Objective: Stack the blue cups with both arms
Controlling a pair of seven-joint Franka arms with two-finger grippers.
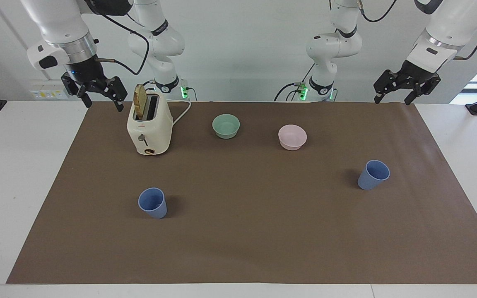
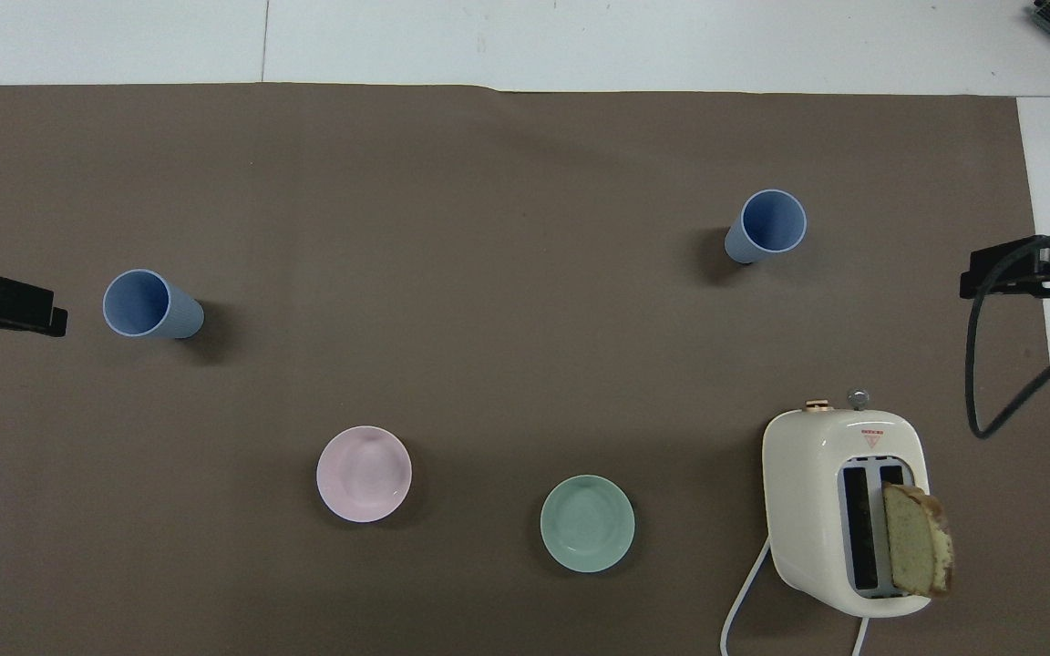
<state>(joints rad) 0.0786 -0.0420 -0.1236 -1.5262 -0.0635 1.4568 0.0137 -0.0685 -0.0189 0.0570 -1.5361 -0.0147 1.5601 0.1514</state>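
Two blue cups stand upright and apart on the brown mat. One cup [image 1: 373, 174] [image 2: 151, 305] is toward the left arm's end. The other cup [image 1: 152, 203] [image 2: 766, 226] is toward the right arm's end and farther from the robots. My left gripper [image 1: 391, 101] [image 2: 5, 303] hangs open and empty in the air over the mat's edge at its own end. My right gripper [image 1: 104, 106] [image 2: 1022, 273] hangs open and empty in the air beside the toaster, over the mat's edge at its end. Neither gripper touches a cup.
A cream toaster [image 1: 149, 132] [image 2: 817, 492] with a bread slice sticking out stands near the right arm, its cord trailing toward the robots. A mint-green bowl [image 1: 226, 126] [image 2: 587, 524] and a pale pink bowl [image 1: 292, 137] [image 2: 364, 474] sit nearer to the robots than the cups.
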